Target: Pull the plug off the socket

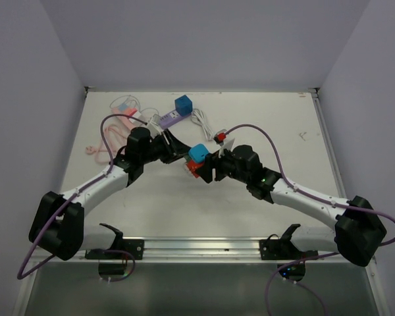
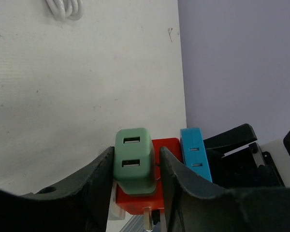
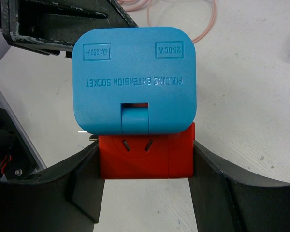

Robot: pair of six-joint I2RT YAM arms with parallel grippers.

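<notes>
Red socket (image 3: 145,162) largely hidden behind blue adapter (image 3: 135,77) and green plug (image 2: 134,164)

The plug (image 2: 134,166) is sage green, the socket (image 3: 145,157) red, its adapter (image 3: 135,79) blue.

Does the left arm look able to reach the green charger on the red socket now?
Probably yes. The left gripper brackets the green charger on both sides, seemingly touching it. The right gripper holds the red socket, and the blue adapter sits on another face, out of the way.

pink cord (image 1: 90,151), coiled white cable (image 2: 63,9)
</notes>
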